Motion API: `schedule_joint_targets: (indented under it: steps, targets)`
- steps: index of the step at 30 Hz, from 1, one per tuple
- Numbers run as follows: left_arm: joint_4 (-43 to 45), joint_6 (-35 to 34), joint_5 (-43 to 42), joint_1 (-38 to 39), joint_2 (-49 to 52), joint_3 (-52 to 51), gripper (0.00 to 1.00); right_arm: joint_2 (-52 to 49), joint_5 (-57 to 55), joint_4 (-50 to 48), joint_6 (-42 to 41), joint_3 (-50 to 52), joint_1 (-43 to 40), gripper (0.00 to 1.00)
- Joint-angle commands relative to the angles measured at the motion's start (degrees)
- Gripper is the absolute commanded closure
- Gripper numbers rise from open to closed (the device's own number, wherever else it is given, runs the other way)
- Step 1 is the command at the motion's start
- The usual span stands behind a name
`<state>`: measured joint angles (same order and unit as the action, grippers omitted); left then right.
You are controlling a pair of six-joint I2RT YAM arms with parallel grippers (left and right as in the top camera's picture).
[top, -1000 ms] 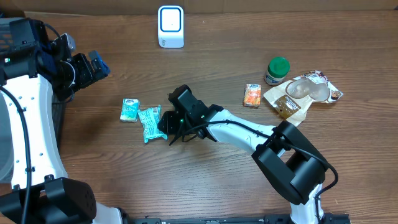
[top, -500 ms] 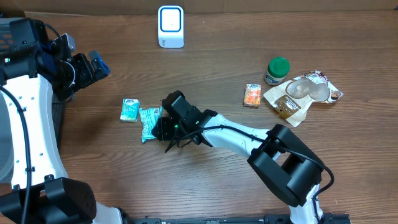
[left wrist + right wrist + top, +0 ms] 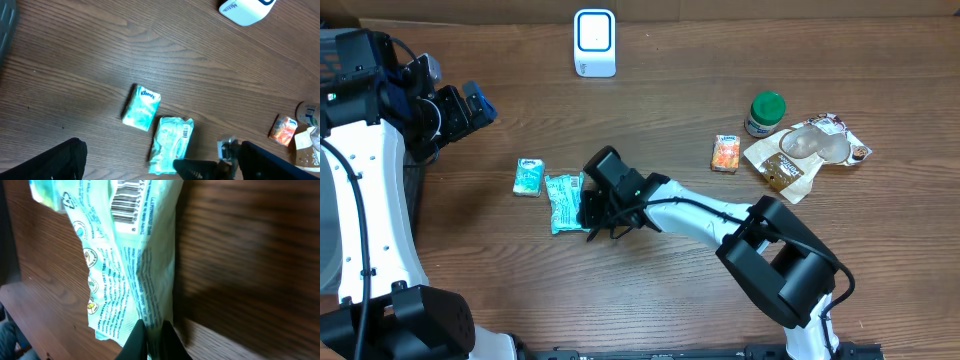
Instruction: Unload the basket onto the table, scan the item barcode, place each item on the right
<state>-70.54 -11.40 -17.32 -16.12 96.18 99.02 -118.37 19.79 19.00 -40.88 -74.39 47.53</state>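
Teal packet in right hand

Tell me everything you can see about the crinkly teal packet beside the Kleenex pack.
The teal packet is a soft, wrinkled plastic-film pouch, pale teal and white, with its barcode, fine print and small round icons facing up. It lies on the wooden table, close beside the Kleenex pack. The right gripper is shut on one thin edge.
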Motion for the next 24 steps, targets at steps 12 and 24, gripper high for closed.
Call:
schedule_joint_targets:
  steps: [12,24]
  targets:
    - [0.1,0.7,-0.1,0.4,0.2,0.1,0.00,7.1,-1.8,17.4,45.2,-7.9,-8.7,0.78]
    - [0.1,0.7,-0.1,0.4,0.2,0.1,0.00,7.1,6.8,14.2,16.3,-11.2,-10.2,0.79]
